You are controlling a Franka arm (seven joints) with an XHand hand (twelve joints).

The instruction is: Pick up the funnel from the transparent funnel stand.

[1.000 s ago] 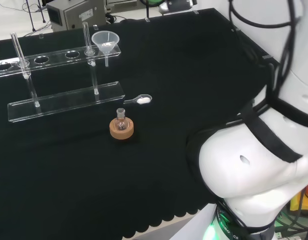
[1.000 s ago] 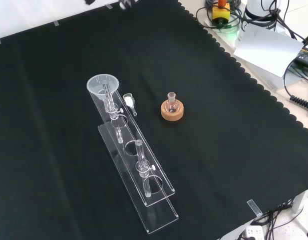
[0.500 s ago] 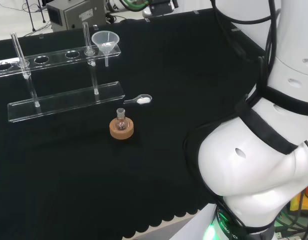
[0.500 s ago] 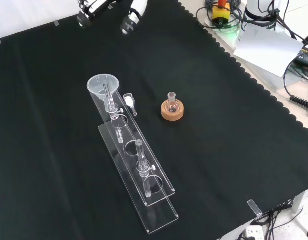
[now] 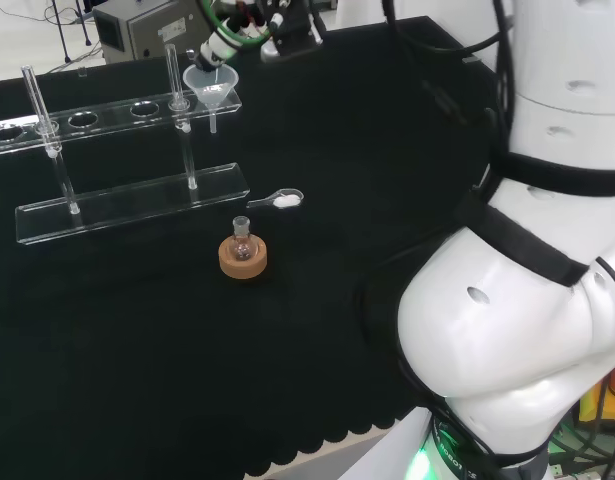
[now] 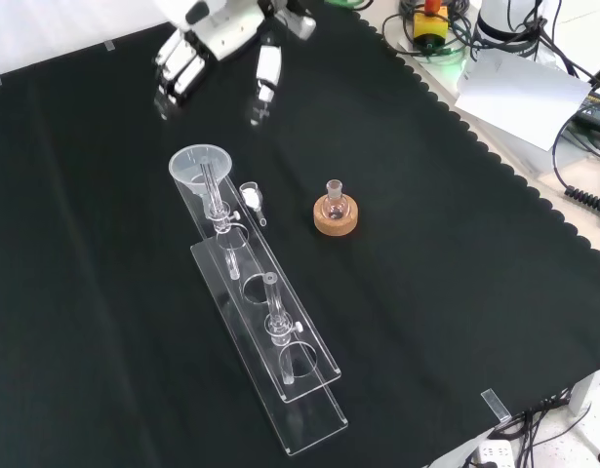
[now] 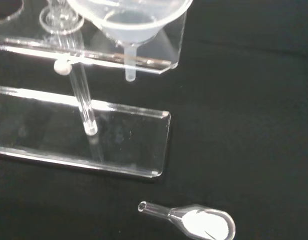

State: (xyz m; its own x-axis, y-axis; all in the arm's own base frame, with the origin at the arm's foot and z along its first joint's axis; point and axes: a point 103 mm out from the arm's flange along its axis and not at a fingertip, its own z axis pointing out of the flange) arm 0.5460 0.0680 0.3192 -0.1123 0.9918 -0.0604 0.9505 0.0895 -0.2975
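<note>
A clear funnel [image 5: 208, 82] [image 6: 199, 165] [image 7: 134, 20] sits in the end hole of the transparent funnel stand [image 5: 107, 205] [image 6: 290, 390] [image 7: 78, 140], its stem hanging below the upper shelf. The black and white hand [image 6: 217, 54] [image 5: 225, 38] hovers just beyond the funnel in the front view, fingers straight and spread, holding nothing. In the head view the hand sits right behind the funnel's rim, and I cannot tell whether it touches it.
A small glass flask [image 5: 241, 240] [image 6: 334, 200] stands in a cork ring [image 5: 243, 262] [image 6: 337, 219] near the stand. A glass spoon with white powder [image 5: 278, 200] [image 6: 252, 200] [image 7: 194, 220] lies on the black cloth beside the stand's end. The arm's white links [image 5: 527, 300] stand at the head view's right.
The hand has come down from the front view's top edge toward the funnel, and the arm's links have swung over in the head view. The funnel, flask and spoon stay put.
</note>
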